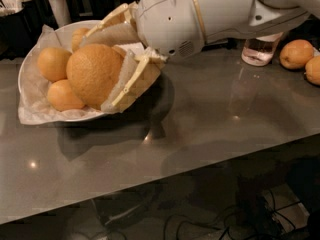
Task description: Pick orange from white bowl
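Observation:
The white bowl [30, 59], lined with crumpled white paper, sits at the left of the grey counter with several oranges in it. My gripper [102, 66] reaches in from the upper right and is shut on a large orange [94, 74], held between its two cream fingers above the bowl's right side. One finger [131, 84] runs along the orange's near side, the other [112, 19] along its far side. Other oranges [52, 64] remain in the bowl at the left and behind. The bowl's right rim is hidden by the gripper.
A clear jar with a white lid [260, 49] stands at the back right of the counter. Two loose oranges [296, 54] lie at the far right. Dark containers [60, 4] stand behind the bowl. The counter's front edge runs across the lower frame, with cables on the floor below.

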